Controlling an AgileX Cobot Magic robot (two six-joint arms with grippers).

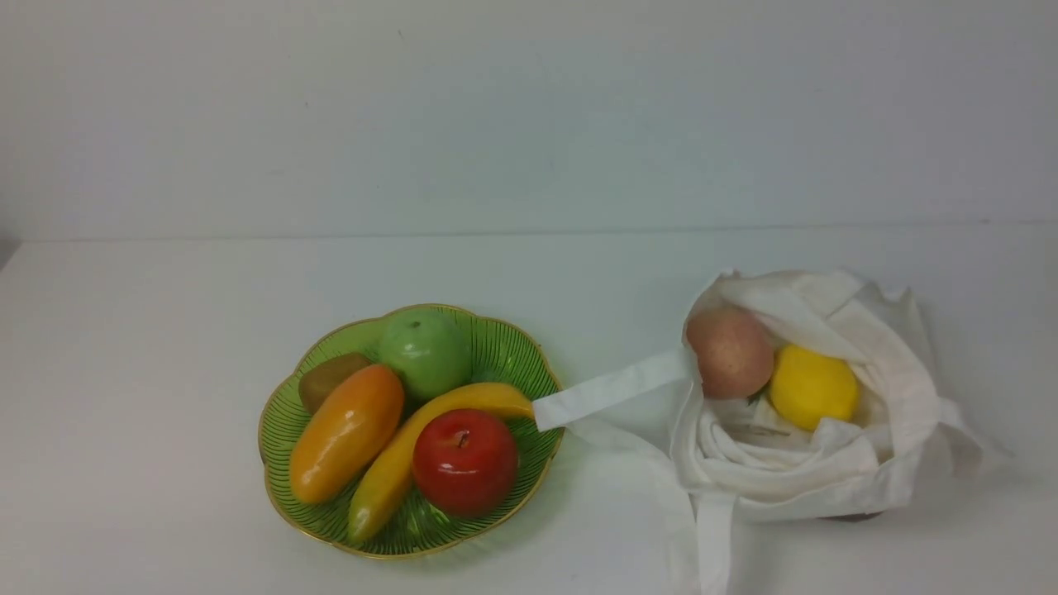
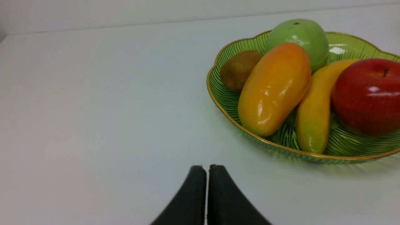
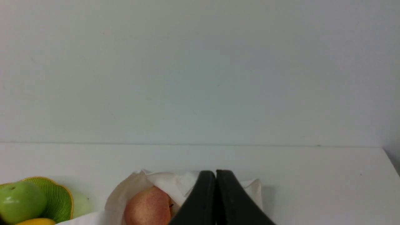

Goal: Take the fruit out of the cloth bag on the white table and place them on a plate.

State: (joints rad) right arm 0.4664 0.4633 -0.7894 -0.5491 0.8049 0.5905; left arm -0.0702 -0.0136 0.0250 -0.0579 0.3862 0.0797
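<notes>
Right gripper (image 3: 215, 172) clenched, nothing between its tips, raised near the cloth bag (image 1: 826, 487); left gripper (image 2: 207, 167) also closed on nothing, near the plate (image 2: 312, 158). Neither shows in front view; the left is still but the right is moving, probably between picks or finished.

Plate sits left of the bag on the white table (image 1: 149, 413). Its raised rim likely keeps the load from rolling off: mango (image 1: 347, 434) leaning on brown fruit (image 1: 329, 378), green fruit (image 1: 425, 352) at the far side, banana (image 1: 397, 463) curving between mango and red apple (image 1: 465, 463). One bag strap (image 1: 616, 388) reaches to the plate's edge by the banana tip; could snag if the bag shifts.

Bag lies slumped, mouth open, folds cradling pink-red round fruit (image 1: 731, 353) and, beside it, lemon (image 1: 814, 387). Both are still to be moved, so task looks partly done; next pick probably wants open jaws over one of them.
</notes>
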